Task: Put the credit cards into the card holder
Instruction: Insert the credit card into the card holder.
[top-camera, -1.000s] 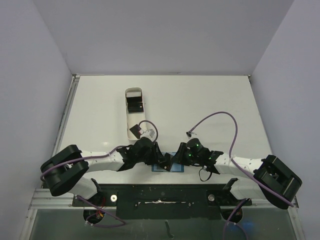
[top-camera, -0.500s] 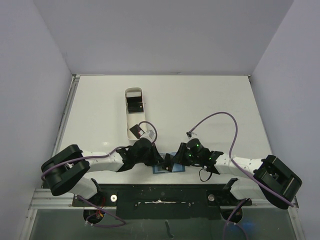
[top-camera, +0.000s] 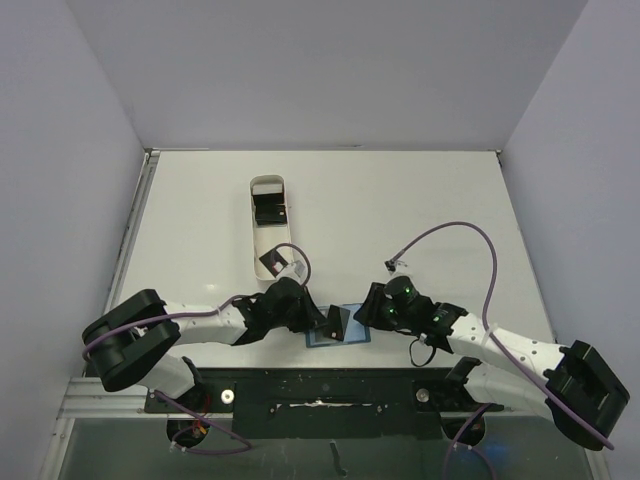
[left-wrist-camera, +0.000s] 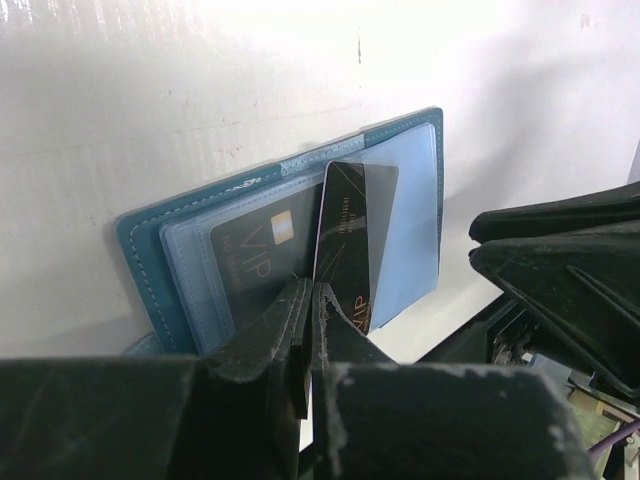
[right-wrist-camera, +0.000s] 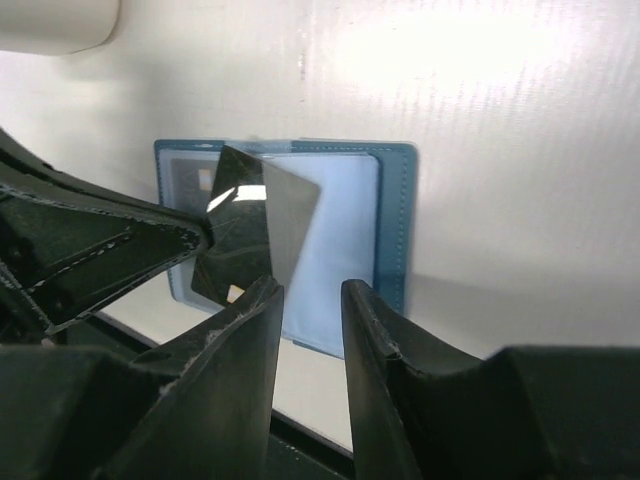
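The teal-blue card holder lies open on the table between my two grippers. In the left wrist view it has one black credit card in its left clear pocket. My left gripper is shut on a second black card and holds it edge-up over the holder's middle, at the right clear pocket. In the right wrist view my right gripper is open and empty, just short of the held card and above the holder. In the top view my left gripper and right gripper flank the card.
A long white oval-ended tray lies behind the left arm. It holds black cards at its far end and one at its near end. The table's near edge and the arm bases lie just below the holder. A purple cable loops over the right arm.
My right gripper has drawn back to the right, away from the held card, and its arm has swung outward. My left gripper still holds the card over the holder.
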